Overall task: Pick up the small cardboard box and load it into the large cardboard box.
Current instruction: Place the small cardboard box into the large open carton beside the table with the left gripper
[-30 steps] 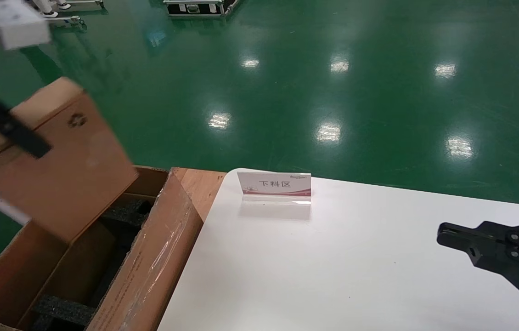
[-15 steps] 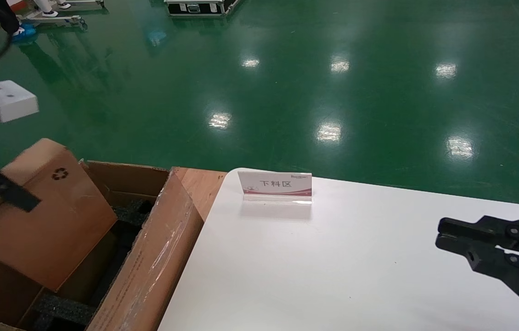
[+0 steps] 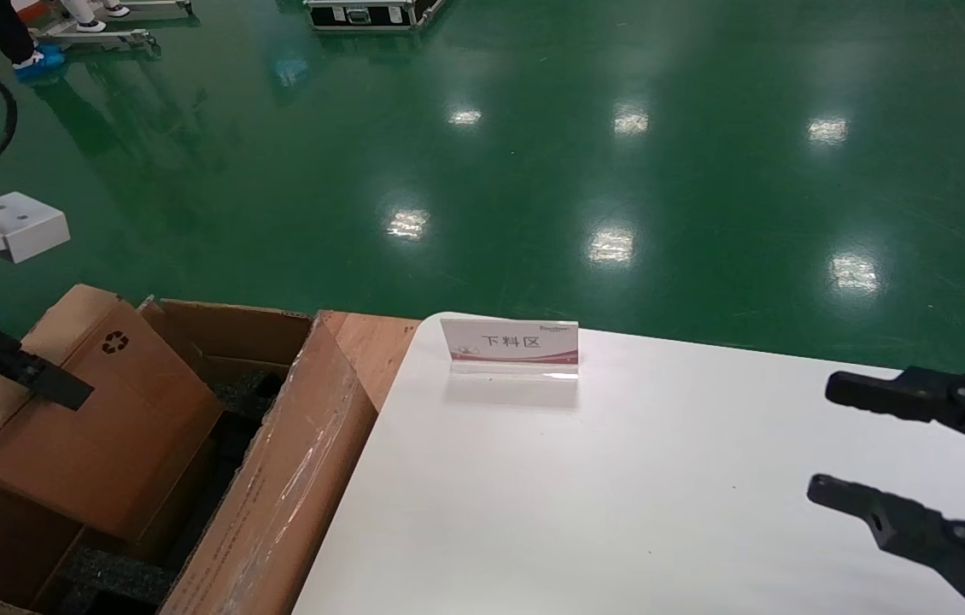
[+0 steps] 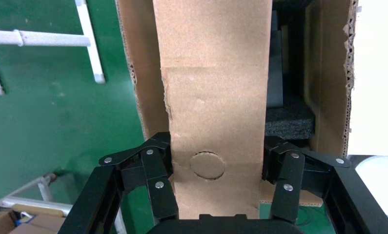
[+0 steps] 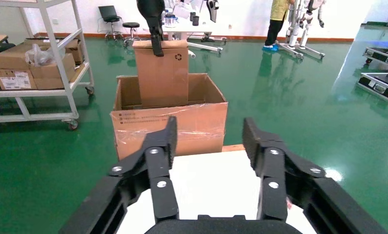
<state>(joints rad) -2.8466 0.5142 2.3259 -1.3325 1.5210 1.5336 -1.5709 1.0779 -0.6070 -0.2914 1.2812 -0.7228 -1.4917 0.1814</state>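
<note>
With the left gripper (image 4: 216,187) clamped on the small cardboard box (image 3: 98,418), half inside the large cardboard box (image 3: 277,504), lower it straight, probably clearing the foam pads (image 3: 119,576), while the right gripper (image 3: 824,444) idles spread open above the white table (image 3: 576,512).

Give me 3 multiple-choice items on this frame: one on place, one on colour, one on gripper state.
1. Where is the small cardboard box?
A. flat on the white table
B. partly down in the large cardboard box
C. on the floor

2. What colour is the floor?
A. green
B. grey
C. blue

3. How is the right gripper?
A. shut on the sign
B. shut on nothing
C. open

Key: 1 B, its lower end sits inside the carton while the left gripper clamps its top; 2 A, glossy green all round; 3 C, fingers spread above the white table, holding nothing.
</note>
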